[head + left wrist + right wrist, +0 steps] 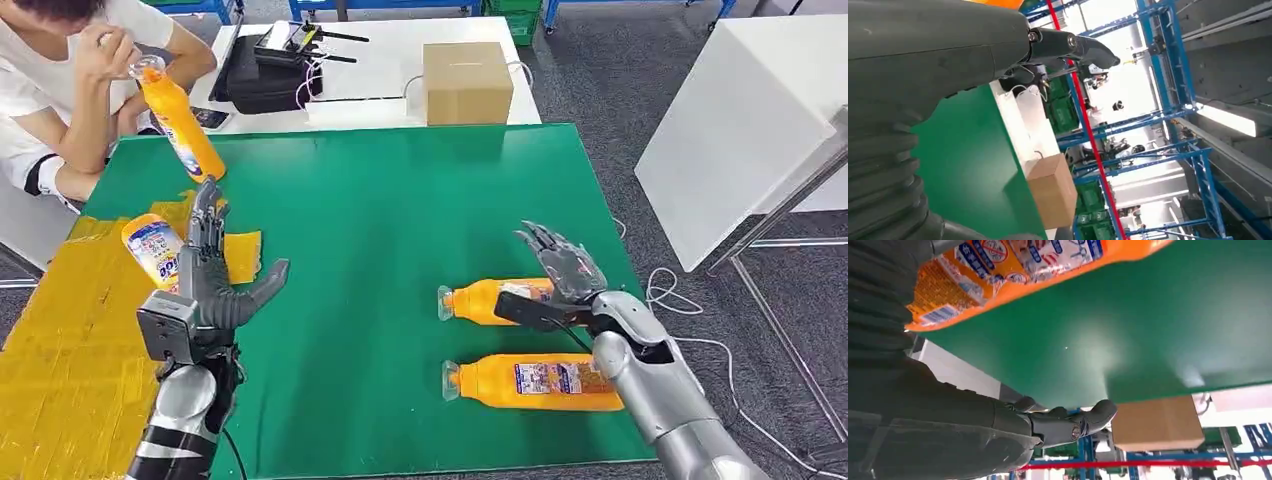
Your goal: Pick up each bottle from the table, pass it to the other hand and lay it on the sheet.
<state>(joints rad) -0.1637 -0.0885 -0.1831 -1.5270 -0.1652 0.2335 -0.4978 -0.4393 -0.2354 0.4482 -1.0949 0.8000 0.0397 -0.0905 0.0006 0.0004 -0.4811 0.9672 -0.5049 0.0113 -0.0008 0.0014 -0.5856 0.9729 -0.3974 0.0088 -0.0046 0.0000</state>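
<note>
While two orange plastic bottles lie on their sides on the green-covered worktop (400,230), the task looks roughly at its middle; one orange bottle with a blue-and-white label (152,250) already lies on the yellow sheet (70,350) at the worktop's left edge, so I judge that one delivered. Of the two left, the farther lying bottle (480,300) sits directly under the right hand (560,272), and the nearer lying bottle (535,382) rests just beside the right forearm; both point their pale caps toward the middle of the worktop. The right hand hovers with fingers spread and holds nothing; whether its palm touches the bottle below I cannot tell. The left hand (212,270) stands upright near the sheet's edge, fingers straight and thumb out to the side, gripping nothing. A person at the far left corner holds a fourth orange bottle (180,120) tilted on the worktop, so more may be coming; at least two pick-ups, hand-overs and layings remain. As for containers, a closed brown cardboard box (468,82) stands on the white table (380,70) beyond, its contents hidden; the bottles look full and capped.
</note>
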